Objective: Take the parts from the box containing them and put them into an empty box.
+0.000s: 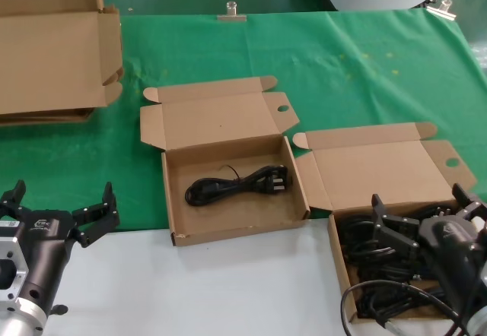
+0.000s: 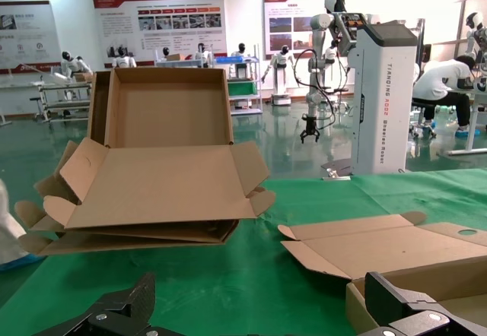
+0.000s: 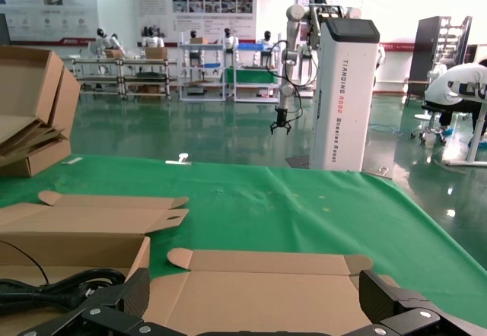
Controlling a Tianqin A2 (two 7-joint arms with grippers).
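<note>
Black cords (image 1: 380, 264) fill the right-hand box (image 1: 341, 271), directly beneath the spread, empty right claw (image 1: 418, 218); the released left claw (image 1: 57, 214) hovers well apart over the bench (image 1: 228, 290).

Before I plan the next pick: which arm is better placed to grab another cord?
Right. The right pincer hangs open over the full box of black cords. The left pincer, also open, is to the left of the middle box, which holds one cord.
</note>
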